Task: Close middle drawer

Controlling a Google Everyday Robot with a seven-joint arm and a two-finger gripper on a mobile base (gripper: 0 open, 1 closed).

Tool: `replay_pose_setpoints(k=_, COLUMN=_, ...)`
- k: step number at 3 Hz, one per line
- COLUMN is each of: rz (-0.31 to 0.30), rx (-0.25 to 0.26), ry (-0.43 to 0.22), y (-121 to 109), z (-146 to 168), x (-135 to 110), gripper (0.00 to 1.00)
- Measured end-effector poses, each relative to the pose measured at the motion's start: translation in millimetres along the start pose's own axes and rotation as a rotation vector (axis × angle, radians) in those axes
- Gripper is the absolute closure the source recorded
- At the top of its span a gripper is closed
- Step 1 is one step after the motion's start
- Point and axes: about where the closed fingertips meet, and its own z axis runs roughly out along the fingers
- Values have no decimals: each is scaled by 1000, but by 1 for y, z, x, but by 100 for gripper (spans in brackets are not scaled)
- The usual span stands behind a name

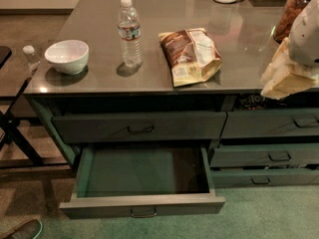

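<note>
The middle drawer point(142, 204) is pulled far out at the bottom left of the cabinet. It has a low grey-green front with a small dark handle point(143, 213) and an empty green inside point(144, 169). My gripper point(279, 81) is cream-coloured. It hangs at the right edge of the view, over the counter's front edge, well above and to the right of the open drawer. It touches nothing that I can see.
A closed wide drawer with a taller front point(139, 126) sits above the open one. Narrower closed drawers point(271, 156) are to the right. On the counter point(99, 78) stand a white bowl point(67, 56), a water bottle point(130, 33) and a snack bag point(191, 55). A shoe point(22, 230) is on the floor at the left.
</note>
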Motion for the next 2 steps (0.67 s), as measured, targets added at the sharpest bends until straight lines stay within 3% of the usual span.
replay_pose_setpoints(k=1, rz=0, rx=0, ry=0, y=0, z=0, x=0, gripper=88)
replay_pose_setpoints(k=2, rz=0, rx=0, ry=0, y=0, z=0, x=0, gripper=100)
